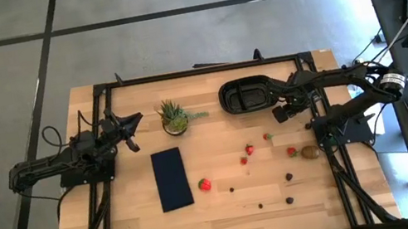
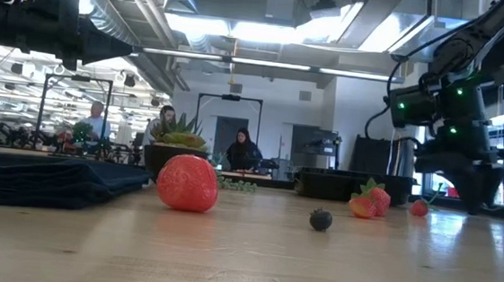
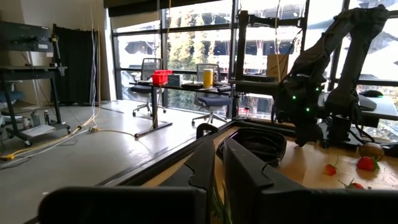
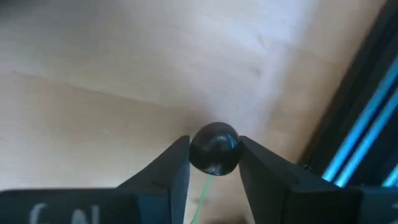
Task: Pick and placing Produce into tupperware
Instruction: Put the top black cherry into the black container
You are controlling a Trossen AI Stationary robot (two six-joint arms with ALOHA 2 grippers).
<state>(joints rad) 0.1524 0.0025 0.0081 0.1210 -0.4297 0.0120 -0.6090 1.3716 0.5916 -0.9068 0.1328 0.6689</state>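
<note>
1. Wooden slats make up the surface (image 1: 228, 203), ringed by a black frame.
2. Held between the right tool's (image 4: 213, 163) fingers is a small dark berry (image 4: 214, 149); the wrist view shows both fingers pinching it.
3. From above, the right tool (image 1: 281, 111) sits just beside the black oval tupperware (image 1: 247, 94), whose long axis runs left to right along the far edge.
4. Strawberries (image 1: 204, 184), more dark berries (image 1: 290, 199) and a brown kiwi (image 1: 310, 151) lie scattered nearer.
5. A spiky potted plant (image 1: 174, 117) and a dark pad (image 1: 171, 178) sit left of them.
6. The left tool (image 1: 130, 128) waits at the left, fingers close together.
</note>
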